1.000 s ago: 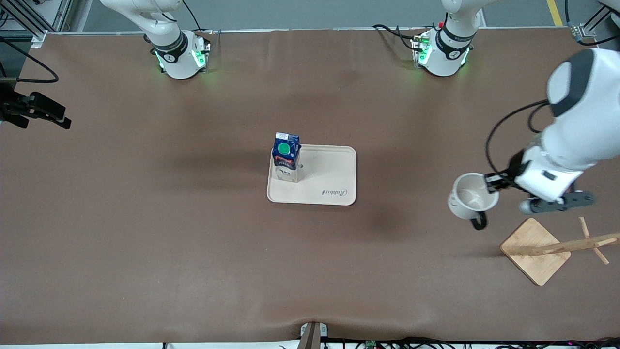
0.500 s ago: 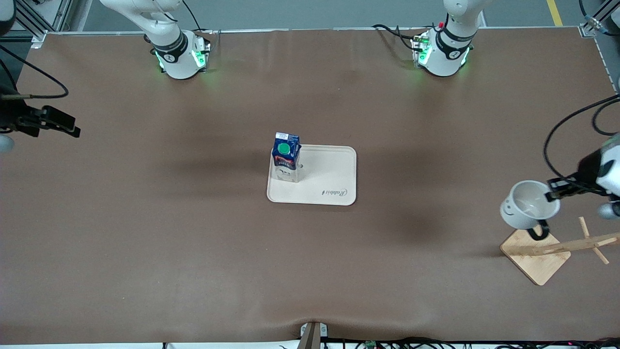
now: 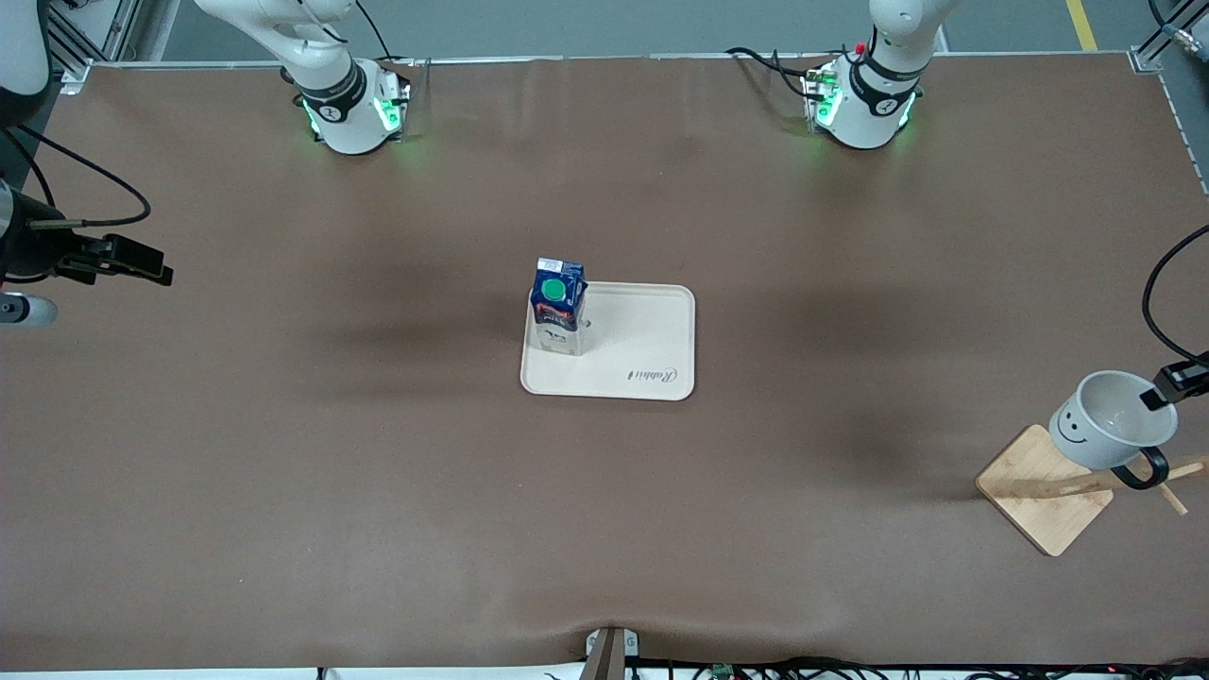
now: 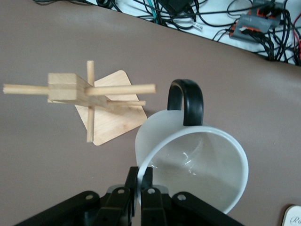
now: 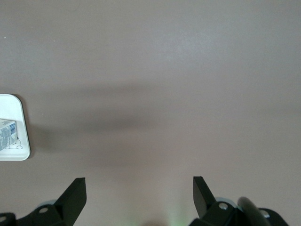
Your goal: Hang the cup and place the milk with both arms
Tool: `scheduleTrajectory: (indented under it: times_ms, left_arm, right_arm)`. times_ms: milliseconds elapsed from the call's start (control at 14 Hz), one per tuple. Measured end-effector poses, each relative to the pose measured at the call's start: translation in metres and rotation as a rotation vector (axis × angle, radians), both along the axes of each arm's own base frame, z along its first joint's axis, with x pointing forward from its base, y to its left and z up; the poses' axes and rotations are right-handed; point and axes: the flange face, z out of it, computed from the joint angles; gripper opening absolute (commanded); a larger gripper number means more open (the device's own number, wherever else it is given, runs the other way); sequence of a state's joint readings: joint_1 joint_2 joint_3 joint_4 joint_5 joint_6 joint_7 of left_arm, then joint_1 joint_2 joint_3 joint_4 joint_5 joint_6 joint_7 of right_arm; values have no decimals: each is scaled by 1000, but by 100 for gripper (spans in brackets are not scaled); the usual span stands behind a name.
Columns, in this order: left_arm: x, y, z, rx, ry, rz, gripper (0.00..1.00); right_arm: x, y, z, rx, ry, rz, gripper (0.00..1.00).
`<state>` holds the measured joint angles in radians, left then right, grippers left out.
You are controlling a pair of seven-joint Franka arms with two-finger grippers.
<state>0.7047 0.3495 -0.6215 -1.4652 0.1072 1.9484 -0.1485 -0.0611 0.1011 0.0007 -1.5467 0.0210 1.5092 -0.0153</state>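
Cup (image 3: 1105, 433), white enamel-style mug with black smiley and black loop handle (image 4: 186, 101), sits at the right edge of the front view, carried in the air over the wooden mug rack (image 3: 1058, 487). Left gripper (image 4: 139, 181) is clenched on the cup's thin rim, one finger inside, one outside; in the left wrist view the handle points away from the fingers, toward the rack's pegs (image 4: 120, 89). Right gripper (image 5: 139, 188) is at the left edge of the front view, over bare table, jaws spread wide and holding nothing; that arm is slowly lowering. Milk carton (image 3: 557, 304), dark blue gable-top with round green cap, stands upright on the beige tray (image 3: 652, 332) mid-frame, at the tray's edge toward the right arm's end. Risks, as I judge: rim pinch is narrow on smooth glossy enamel, so the cup could swing or slip; pegs are thin round dowels and the handle loop is small, so a slight misalignment means the handle misses or knocks the peg; rack looks light on a flat square bamboo base and could tip or slide on the matte brown table cover (image 3: 378, 472).
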Motion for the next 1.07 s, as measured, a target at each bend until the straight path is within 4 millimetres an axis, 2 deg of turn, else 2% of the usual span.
scheduleTrajectory:
  times_ms: [214,571,643,929,1071]
  left_arm:
    - [3,7,-3,-10,-18,11,0]
    - [2,32,-11,-38,-33,16,0]
    - [2,35,-13,-40,-33,18,0]
    - [5,39,-27,-56,-15,20,0]
    - [7,41,-37,-67,-7,21,0]
  right_arm:
    - [7,2,-2,2,0,4,100]
    - [13,10,-33,69,91,2,100]
    - [9,19,-36,86,123,14,100]
    - [8,74,-30,131,128,95,100]
    - [8,81,-31,130,123,106,100]
